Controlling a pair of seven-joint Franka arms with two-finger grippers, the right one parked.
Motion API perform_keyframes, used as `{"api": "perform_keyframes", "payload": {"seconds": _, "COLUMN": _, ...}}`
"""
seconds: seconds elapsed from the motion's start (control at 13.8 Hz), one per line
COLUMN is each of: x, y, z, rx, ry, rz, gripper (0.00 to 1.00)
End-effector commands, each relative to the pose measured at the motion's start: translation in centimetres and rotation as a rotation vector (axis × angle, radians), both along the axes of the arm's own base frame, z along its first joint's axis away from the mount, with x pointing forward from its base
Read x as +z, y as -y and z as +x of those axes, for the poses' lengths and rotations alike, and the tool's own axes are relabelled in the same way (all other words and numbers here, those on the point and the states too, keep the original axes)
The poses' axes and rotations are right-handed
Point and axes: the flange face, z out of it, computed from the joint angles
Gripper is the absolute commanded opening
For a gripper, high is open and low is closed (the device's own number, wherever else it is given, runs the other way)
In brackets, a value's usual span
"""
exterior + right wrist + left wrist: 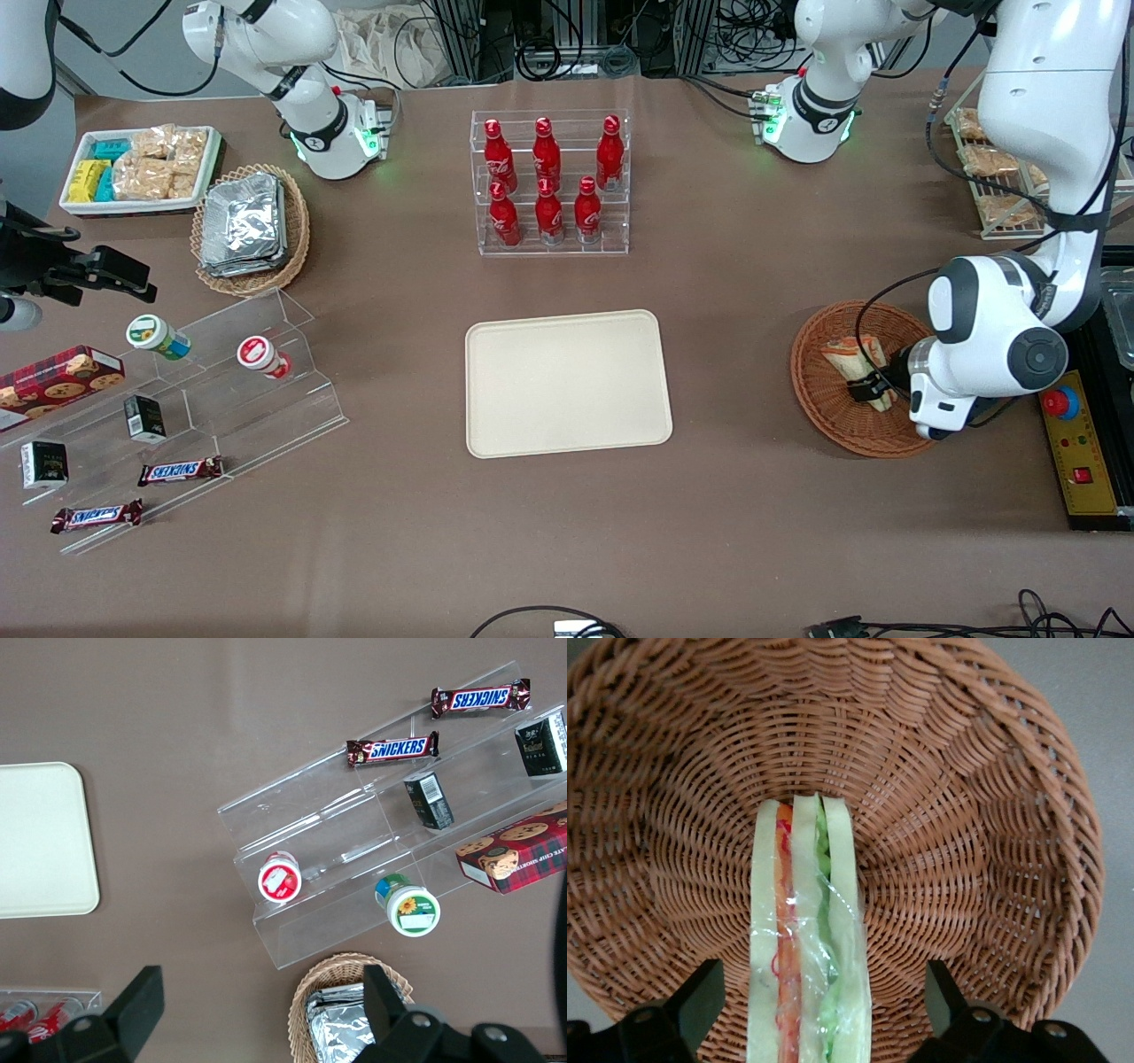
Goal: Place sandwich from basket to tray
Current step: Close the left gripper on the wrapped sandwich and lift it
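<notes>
Tool (811, 1014) spread wide above sandwich (804, 939), fingers (695, 1001) clear of the bread, not yet low inside basket (966, 815)

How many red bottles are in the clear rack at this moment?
6: three on the upper step and three on the lower step of the rack. None look hidden. The gripper is open above the sandwich in the basket.
</notes>
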Motion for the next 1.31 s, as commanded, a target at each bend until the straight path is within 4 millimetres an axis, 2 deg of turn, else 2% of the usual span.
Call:
{"api": "perform_keyframes", "payload": {"seconds": 0.0, "x": -1.7, "y": 0.5, "z": -1.2, "rx": 0.018, "ry": 0.026, "rz": -0.001, "gripper": 1.0}}
{"api": "perform_keyframes", "payload": {"seconds": 0.15, "x": -2.8, "y": 0.6, "z": -2.0, "rx": 0.018, "ry": 0.042, "rz": -0.001, "gripper": 0.99}}
{"api": "perform_keyframes", "payload": {"seconds": 0.22, "x": -3.1, "y": 0.6, "z": -2.3, "rx": 0.018, "ry": 0.045, "rz": -0.001, "gripper": 0.93}}
{"api": "perform_keyframes", "payload": {"seconds": 0.29, "x": -3.1, "y": 0.6, "z": -2.3, "rx": 0.018, "ry": 0.046, "rz": -0.001, "gripper": 0.83}}
{"api": "perform_keyframes", "payload": {"seconds": 0.51, "x": -2.7, "y": 0.6, "z": -2.3, "rx": 0.018, "ry": 0.051, "rz": 0.0, "gripper": 0.39}}
{"api": "perform_keyframes", "payload": {"seconds": 0.58, "x": -2.2, "y": 0.6, "z": -2.2, "rx": 0.018, "ry": 0.055, "rz": 0.001, "gripper": 0.26}}
{"api": "perform_keyframes", "payload": {"seconds": 0.65, "x": -1.4, "y": 0.7, "z": -2.1, "rx": 0.016, "ry": 0.065, "rz": 0.002, "gripper": 0.16}}
{"api": "perform_keyframes", "payload": {"seconds": 0.87, "x": 3.1, "y": 1.2, "z": -1.8, "rx": -0.016, "ry": 0.085, "rz": 0.008, "gripper": 0.08}}
{"api": "perform_keyframes", "payload": {"seconds": 1.02, "x": 7.3, "y": 2.1, "z": -1.1, "rx": -0.048, "ry": 0.103, "rz": 0.012, "gripper": 0.05}}
{"api": "perform_keyframes", "payload": {"seconds": 1.23, "x": 12.9, "y": 2.7, "z": 0.3, "rx": -0.204, "ry": 0.096, "rz": -0.018, "gripper": 0.02}}
